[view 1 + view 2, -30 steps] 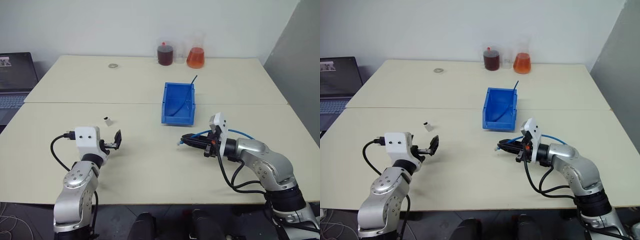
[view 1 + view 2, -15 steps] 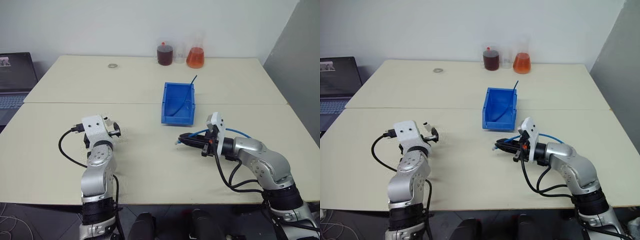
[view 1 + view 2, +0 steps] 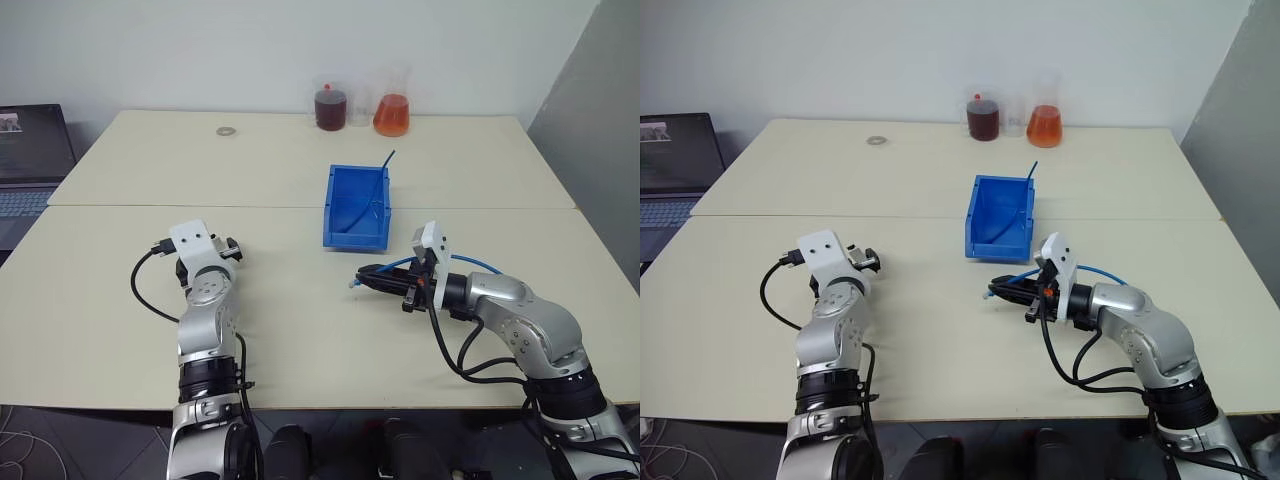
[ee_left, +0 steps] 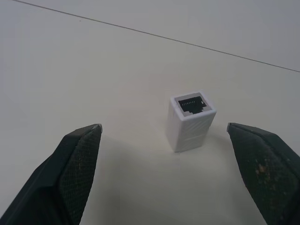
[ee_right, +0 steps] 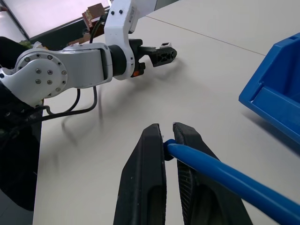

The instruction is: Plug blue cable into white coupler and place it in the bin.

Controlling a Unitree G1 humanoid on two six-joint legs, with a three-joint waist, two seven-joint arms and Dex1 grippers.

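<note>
The white coupler [image 4: 190,123] stands upright on the table with its dark socket facing up. My left gripper [image 4: 162,127] is open, one finger on each side of the coupler and neither touching it; from the head it sits at the table's left [image 3: 229,252]. My right gripper [image 3: 362,279] is shut on the blue cable [image 5: 211,171] close to its plug end. The rest of the cable [image 3: 472,263] curves back over my right forearm. The blue bin [image 3: 354,239] stands just beyond the right gripper, open side up.
A darker blue cable [image 3: 387,160] lies in the bin and pokes over its far rim. Two beakers, one dark red [image 3: 330,108] and one orange [image 3: 391,115], stand at the table's far edge. A small ring [image 3: 226,131] lies far left, and a laptop [image 3: 30,160] is off the left side.
My left arm has stretched forward and turned, bringing its open gripper up to the white coupler. The right gripper has kept still with the cable in it.
</note>
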